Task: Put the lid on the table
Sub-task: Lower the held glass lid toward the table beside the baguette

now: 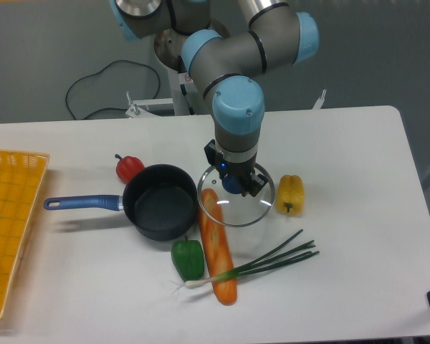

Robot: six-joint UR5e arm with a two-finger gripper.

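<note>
The lid [256,209] is a round clear glass disc with a thin metal rim, hanging over the white table [358,158] just right of the saucepan. Its left edge overlaps the top end of the baguette [216,247], which shows through the glass. My gripper [233,185] comes straight down over the lid's centre, its fingers shut on the small blue knob. The lid hangs well above the table.
A dark saucepan [158,203] with a blue handle stands left of the lid, with a red pepper [128,167] behind it. A yellow pepper [290,193] sits right of the lid. A green pepper [188,259] and spring onions [272,259] lie in front. A yellow mesh basket [11,215] is far left.
</note>
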